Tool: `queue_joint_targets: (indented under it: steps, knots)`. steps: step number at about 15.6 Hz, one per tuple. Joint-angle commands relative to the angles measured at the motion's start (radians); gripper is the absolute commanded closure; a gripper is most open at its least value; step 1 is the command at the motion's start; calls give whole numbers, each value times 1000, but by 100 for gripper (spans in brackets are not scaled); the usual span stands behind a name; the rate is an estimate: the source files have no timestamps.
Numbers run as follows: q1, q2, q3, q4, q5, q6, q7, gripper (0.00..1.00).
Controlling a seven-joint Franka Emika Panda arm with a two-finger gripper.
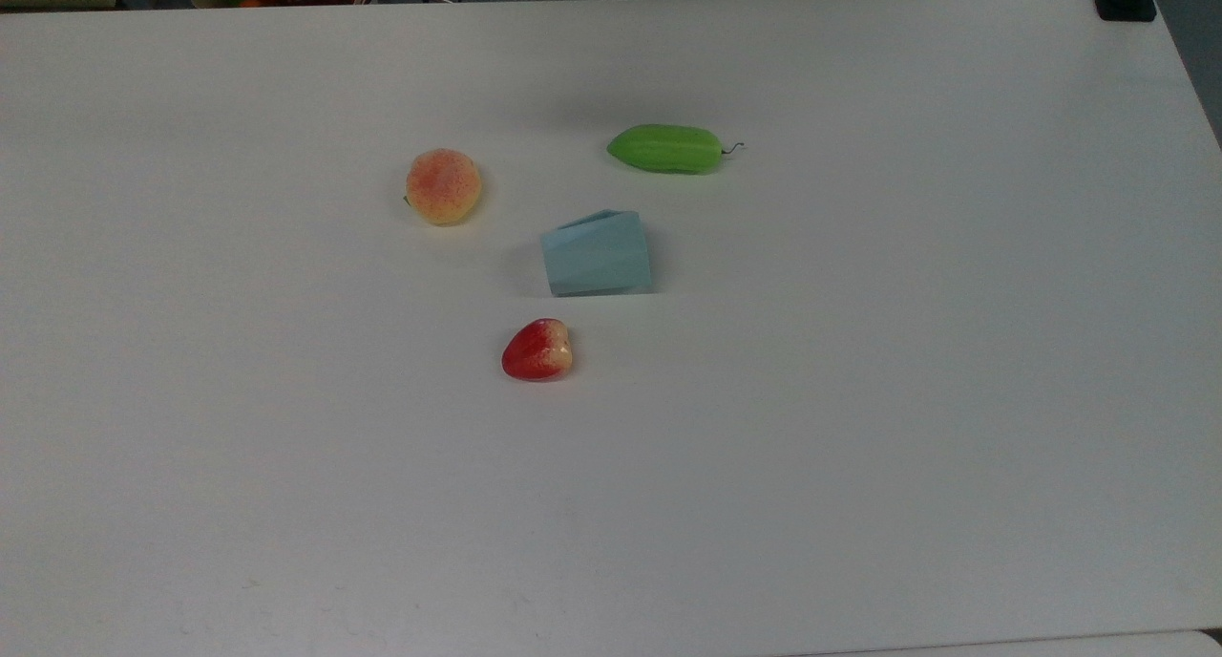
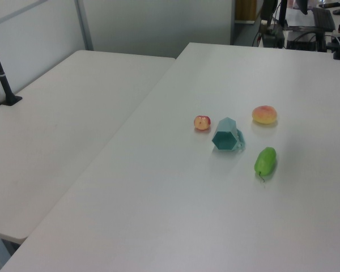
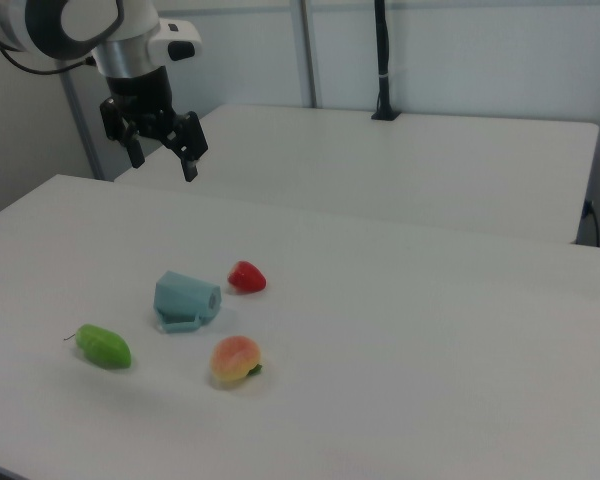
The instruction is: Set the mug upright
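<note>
A: Where did the mug point(image 1: 597, 252) sit?

B: Near frame centre in the top view, lying on its side on the white table point(image 1: 859, 399). In the left view its open mouth faced the camera; in the right view the handle lay low, against the tabletop on the near side.

A: And around it?

B: A peach point(image 1: 443, 186) to the upper left in the top view, a green cucumber-like vegetable point(image 1: 666, 149) above, a red strawberry-like fruit point(image 1: 537, 349) just below. All apart from the mug, none touching.

A: The gripper point(image 3: 163, 163)?

B: Upper left of the right view, high over the table's far edge, well apart from the mug. Fingers spread, nothing between them.

A: So which step?

B: Judged as the opening approach; no contact made, the mug not yet righted.

A: What would the next move call for?

B: Likely travelling down and toward frame centre, then taking the wall at the mouth end, so the mug could be pivoted onto its narrow base. The red fruit lay close; clearance there would matter.
</note>
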State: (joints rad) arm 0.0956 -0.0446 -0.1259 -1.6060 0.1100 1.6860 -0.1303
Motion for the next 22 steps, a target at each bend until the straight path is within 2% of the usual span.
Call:
queue_joint_targets:
  steps: [1,5,10,13,15,19,21,22]
  knots:
    - [12,-17,-12,-18,16,5,-19,0]
    - [13,-9,-11,-9,34,-48,-23,0]
    - [13,23,-1,81,31,-149,-12,0]
    - [21,23,51,135,13,-199,35,0]
    - [45,22,77,141,-25,-201,84,0]
    - [94,29,111,141,-108,-200,92,0]
    - [125,60,133,141,-139,-190,109,0]
    - [144,93,150,141,-159,-169,194,0]
